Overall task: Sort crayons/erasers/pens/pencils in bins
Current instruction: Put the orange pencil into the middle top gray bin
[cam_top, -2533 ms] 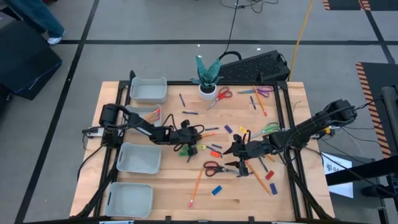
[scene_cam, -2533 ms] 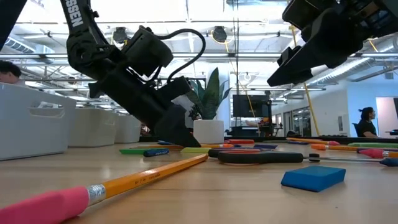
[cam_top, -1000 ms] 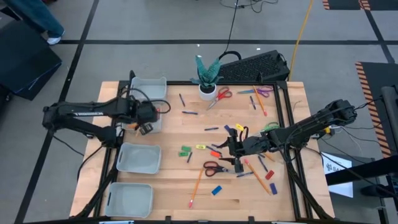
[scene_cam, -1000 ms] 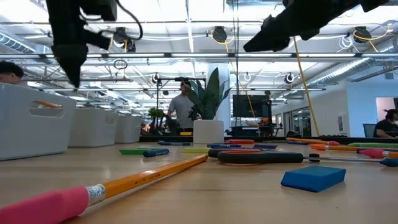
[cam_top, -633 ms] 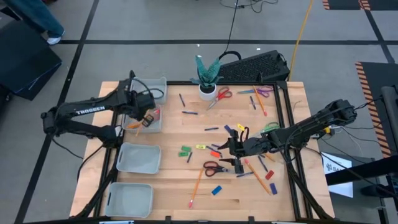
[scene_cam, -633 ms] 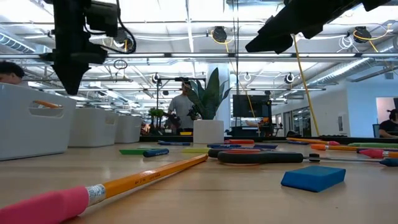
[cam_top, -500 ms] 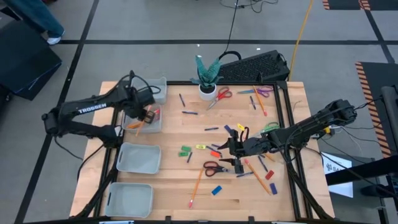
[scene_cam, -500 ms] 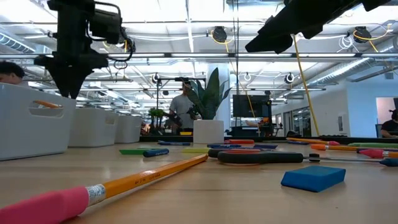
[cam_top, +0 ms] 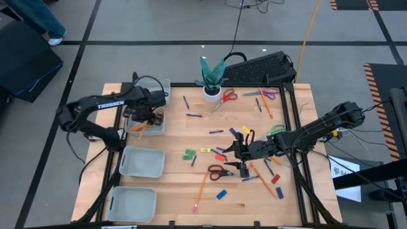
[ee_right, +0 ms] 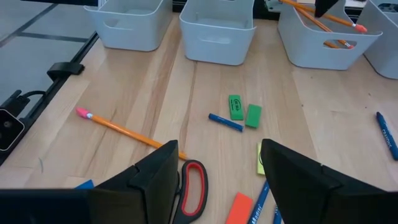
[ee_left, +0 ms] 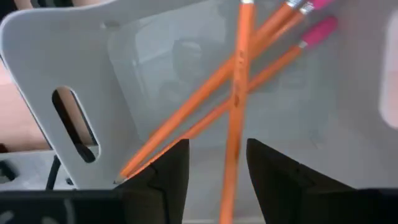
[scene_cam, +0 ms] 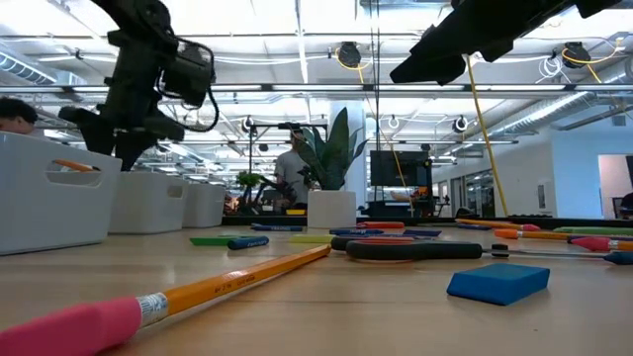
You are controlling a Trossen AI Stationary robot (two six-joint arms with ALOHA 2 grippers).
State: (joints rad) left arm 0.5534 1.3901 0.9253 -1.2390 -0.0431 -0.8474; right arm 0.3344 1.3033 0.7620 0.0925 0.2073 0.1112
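Orange pencils [ee_left: 236,93] are piled crosswise in the second bin [cam_top: 147,122] from the far end, left end effector [cam_top: 145,118] hanging right over it, fingers spread, holding nothing. Right end effector [cam_top: 234,151] sits mid-counter [cam_top: 172,184] over the scattered erasers [ee_right: 244,112], spread wide too.
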